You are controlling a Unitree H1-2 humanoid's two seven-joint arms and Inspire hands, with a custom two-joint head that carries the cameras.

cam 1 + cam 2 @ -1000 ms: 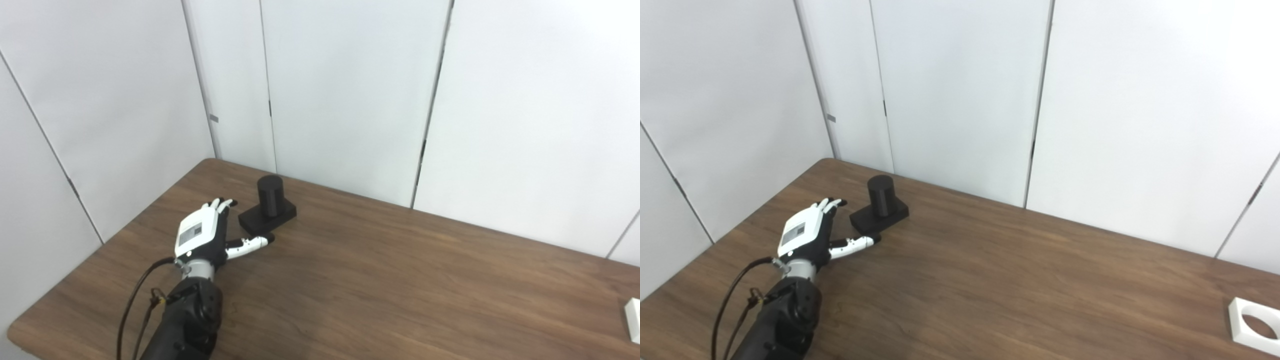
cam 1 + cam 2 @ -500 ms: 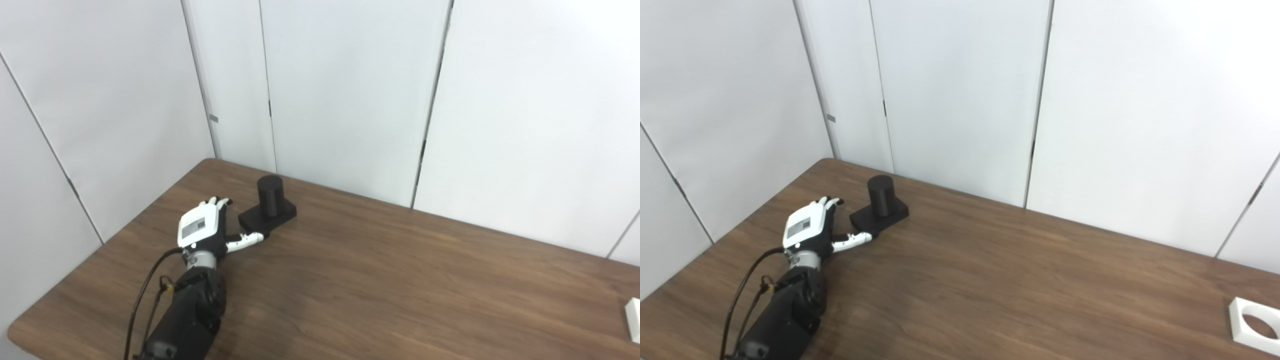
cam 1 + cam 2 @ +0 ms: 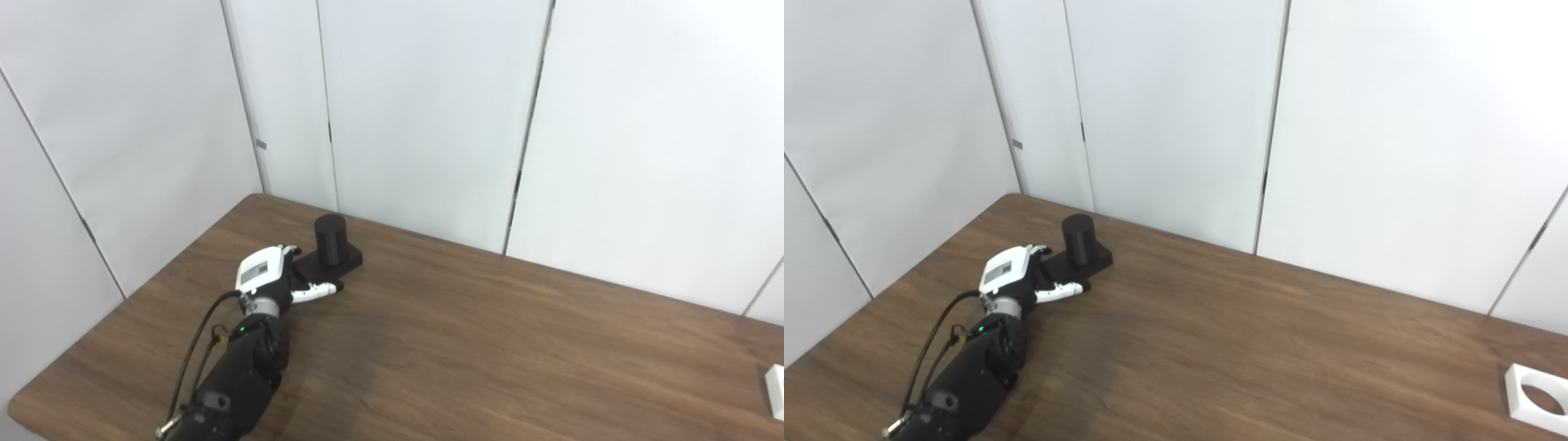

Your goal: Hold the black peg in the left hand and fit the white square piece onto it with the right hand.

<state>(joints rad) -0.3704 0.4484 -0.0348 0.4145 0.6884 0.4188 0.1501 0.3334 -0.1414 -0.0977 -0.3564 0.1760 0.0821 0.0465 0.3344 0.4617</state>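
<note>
- Left eye view:
- Peg (image 3: 331, 239), black and round, stands upright on its flat black base (image 3: 343, 264) near the far left corner of the wooden table (image 3: 465, 343).
- Robot's left hand (image 3: 269, 278) lies at the near left side of the base, arm reaching in from the bottom left.
- Its thumb (image 3: 315, 290) stretches along the near edge of the base, while the fingers (image 3: 289, 251) curl by the base's left corner; the hand is spread around the base, and whether it grips yet cannot be told.
- White square piece (image 3: 775, 392) shows only as a sliver at the right edge of the picture, well apart from the peg.
- Right eye view:
- Same peg (image 3: 1078, 237) stands upright with the left hand (image 3: 1013, 275) against its base.
- White square piece (image 3: 1513, 392) lies flat on the table near the right edge, its round hole visible.
- Right hand appears in neither view.
</note>
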